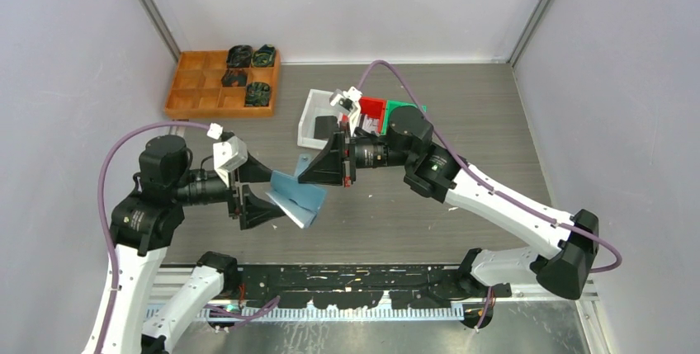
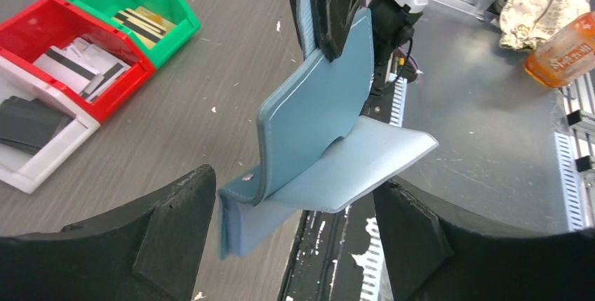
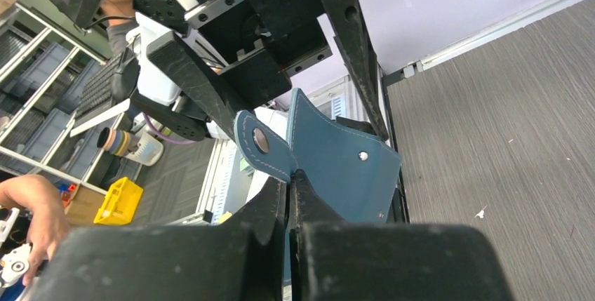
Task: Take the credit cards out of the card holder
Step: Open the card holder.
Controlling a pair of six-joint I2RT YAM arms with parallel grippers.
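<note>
One slate-blue soft folding card holder (image 2: 316, 104) in mid-air above table, flap hanging open. Right gripper (image 3: 289, 182) clamped on its edge. Left gripper (image 2: 295, 182) spread wide either side of it, gripping nothing. Three plastic bins: white bin (image 2: 49, 164), red bin (image 2: 116, 97), green bin (image 2: 172, 38). Gold-tan striped credit cards (image 2: 144, 24) lie in green bin. Orange bottle (image 2: 561, 48) lettering too blurred to read.

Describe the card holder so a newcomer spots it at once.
Find the grey table, then the gap between left hand and right hand. The card holder hangs there, pinched by the right, the left open around it. It alone is soft and slate-blue; the white, red and green bins behind are rigid.
</note>
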